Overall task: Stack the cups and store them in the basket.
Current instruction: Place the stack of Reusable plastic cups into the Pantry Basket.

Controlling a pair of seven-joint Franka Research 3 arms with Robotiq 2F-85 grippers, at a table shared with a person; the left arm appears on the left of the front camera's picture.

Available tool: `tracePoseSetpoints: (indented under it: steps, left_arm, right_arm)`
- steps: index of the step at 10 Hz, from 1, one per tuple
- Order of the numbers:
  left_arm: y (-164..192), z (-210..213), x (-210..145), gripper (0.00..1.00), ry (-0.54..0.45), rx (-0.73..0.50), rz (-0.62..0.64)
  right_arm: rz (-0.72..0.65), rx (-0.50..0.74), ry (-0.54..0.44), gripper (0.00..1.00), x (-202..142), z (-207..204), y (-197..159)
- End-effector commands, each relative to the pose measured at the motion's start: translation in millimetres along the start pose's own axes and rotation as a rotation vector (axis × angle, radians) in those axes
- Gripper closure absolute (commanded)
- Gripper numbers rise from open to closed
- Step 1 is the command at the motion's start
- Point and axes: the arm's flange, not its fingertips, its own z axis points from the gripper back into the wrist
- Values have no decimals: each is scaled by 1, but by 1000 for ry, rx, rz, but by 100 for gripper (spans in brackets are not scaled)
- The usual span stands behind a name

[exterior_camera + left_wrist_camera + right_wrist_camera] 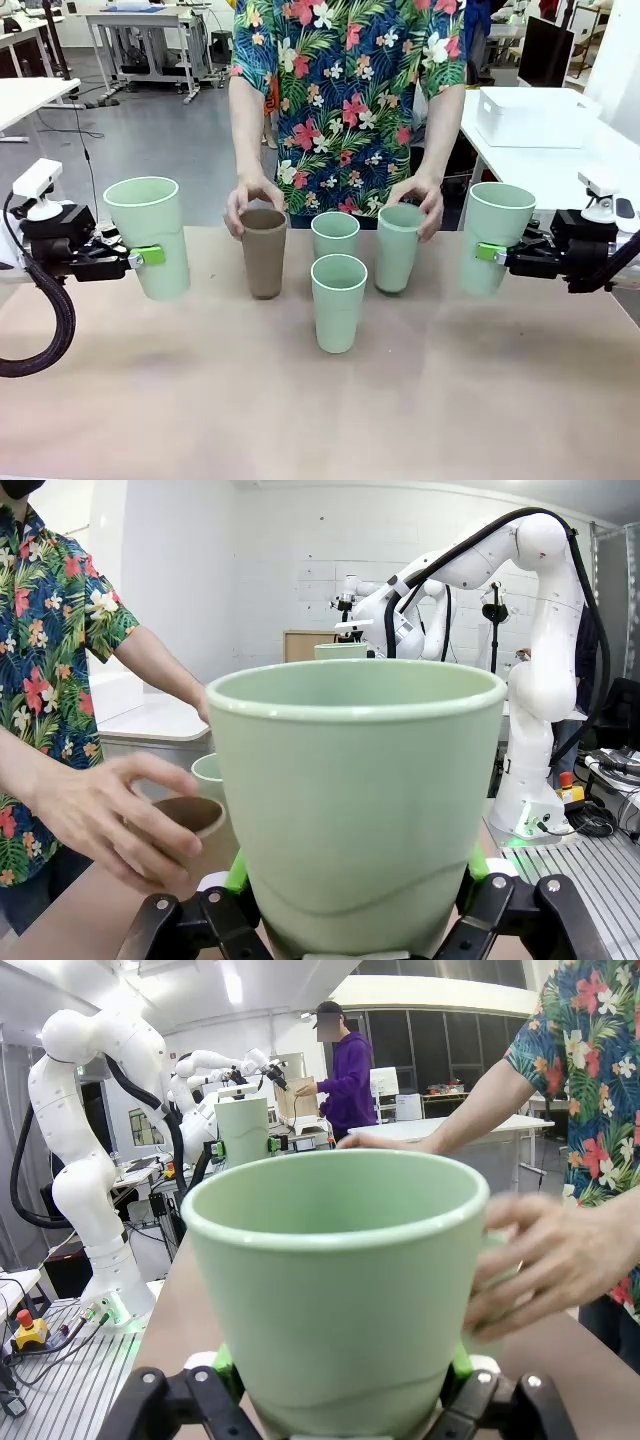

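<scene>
Mint matte plastic, probably light, stiff, kinda slick, so pinch mid-wall: left gripper [155, 256] clamped on left cup [147, 215], right gripper [485, 253] clamped on right cup [499, 215].

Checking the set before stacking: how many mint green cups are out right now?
5 mint cups: one in the left gripper, one in the right gripper, two standing mid-table, front and back, one gripped by the person's hand. None looks hidden.
</scene>
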Motion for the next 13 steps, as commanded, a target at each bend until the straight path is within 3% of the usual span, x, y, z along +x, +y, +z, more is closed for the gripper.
tracePoseSetpoints:
  steps: [1,13]
  left_arm:
    - [0,1,2,14,-6,3,-4]
    - [0,1,2,14,-6,3,-4]
  right_arm:
    - [7,-1,-4,14,1,0,0]
    - [7,-1,-4,14,1,0,0]
